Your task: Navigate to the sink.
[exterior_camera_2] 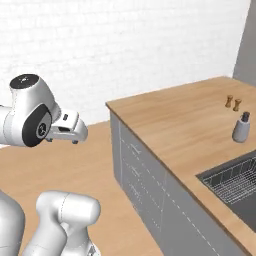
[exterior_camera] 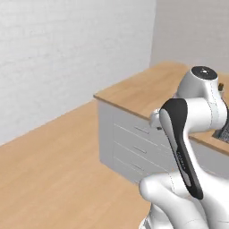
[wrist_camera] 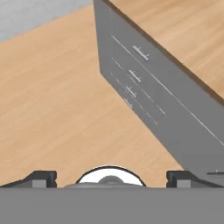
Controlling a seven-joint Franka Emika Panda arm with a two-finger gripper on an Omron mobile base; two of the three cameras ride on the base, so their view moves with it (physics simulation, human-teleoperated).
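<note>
The sink (exterior_camera_2: pixel 243 199) is a dark recessed basin with a wire rack insert, cut off at the lower right of the right base view. It is set into the wooden counter (exterior_camera_2: pixel 175 120). Its faucet and drain are out of frame. A dark corner of the sink (exterior_camera: pixel 222 133) peeks out behind my arm in the left base view. My hand (exterior_camera_2: pixel 67 128) hangs over the floor, left of the counter's end and well short of the basin. In the hand view my gripper (wrist_camera: pixel 111 177) is open and holds nothing, facing the floor and the cabinet front.
Grey drawer fronts (wrist_camera: pixel 144 83) run under the counter. A grey soap dispenser (exterior_camera_2: pixel 241 128) and two small brown shakers (exterior_camera_2: pixel 233 103) stand on the countertop beyond the basin. Wooden floor (exterior_camera: pixel 53 170) spreads out to the left, bounded by a white brick wall (exterior_camera: pixel 67 53).
</note>
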